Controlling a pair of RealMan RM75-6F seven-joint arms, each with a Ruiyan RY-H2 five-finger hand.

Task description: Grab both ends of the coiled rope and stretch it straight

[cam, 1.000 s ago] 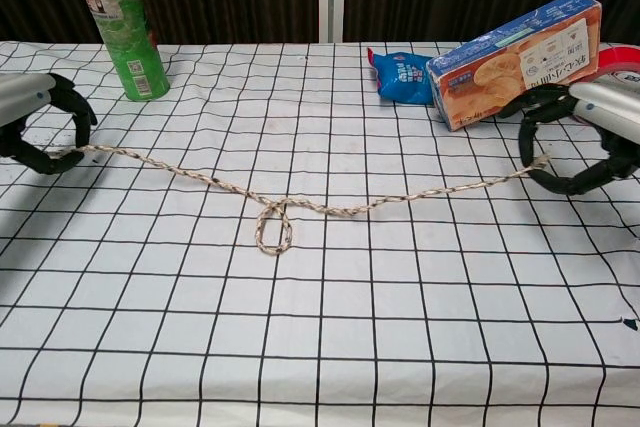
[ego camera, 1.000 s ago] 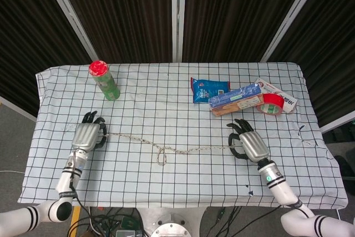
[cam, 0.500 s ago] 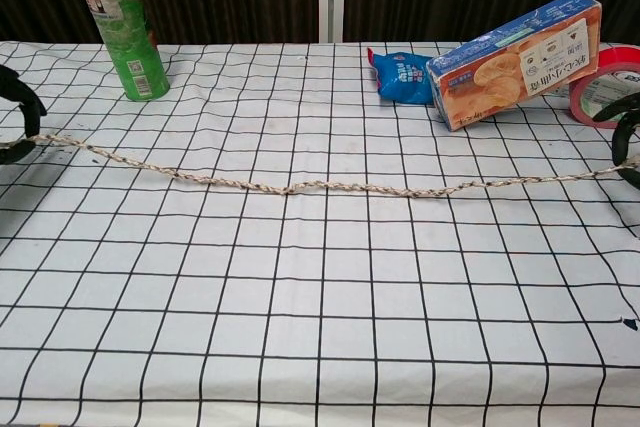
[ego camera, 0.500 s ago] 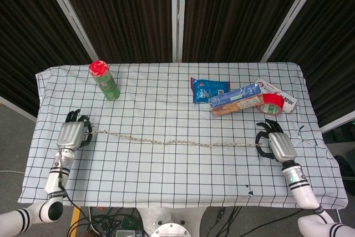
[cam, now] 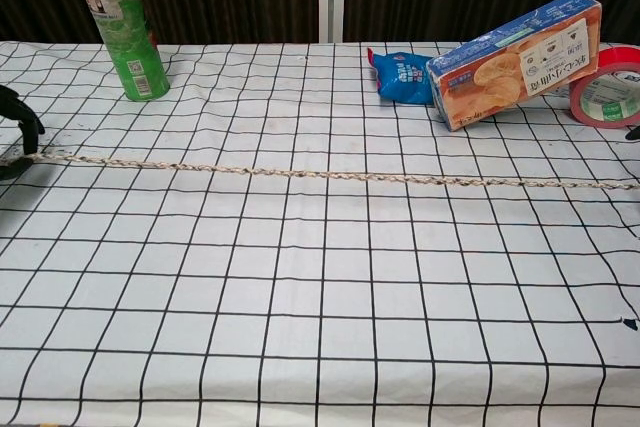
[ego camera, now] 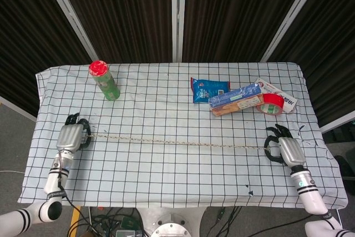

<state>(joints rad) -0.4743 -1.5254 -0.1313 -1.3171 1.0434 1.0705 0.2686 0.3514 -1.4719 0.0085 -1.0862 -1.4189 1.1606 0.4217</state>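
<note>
Rope, a thin beige twisted cord [ego camera: 175,142], lies pulled straight across the checked white tablecloth [ego camera: 166,176], running from the left hand [ego camera: 71,135] at one side to the right hand [ego camera: 284,147] at the other. In the chest view the cord [cam: 330,175] crosses the whole width as one nearly level line, lying on the cloth.

At the rope's left end the left hand has its dark fingers curled closed around the cord, palm down on the cloth; in the chest view only its black fingertips [cam: 20,132] show at the frame edge, where the cord meets them. At the rope's other end the right hand has its fingers curled in over the cord's tip, and it appears to grip it, though the contact itself is small and hard to make out.

Half a second ago the rope still sagged in a slight wave, and a second ago it carried a loop near its middle; both are gone now, and both hands have moved further apart.

Beyond the rope, toward the far edge, stand a green cylindrical can with a red lid [ego camera: 104,80], a blue snack packet [ego camera: 208,89], an orange and blue biscuit box [ego camera: 236,99] and a red roll of tape [ego camera: 270,104].
</note>
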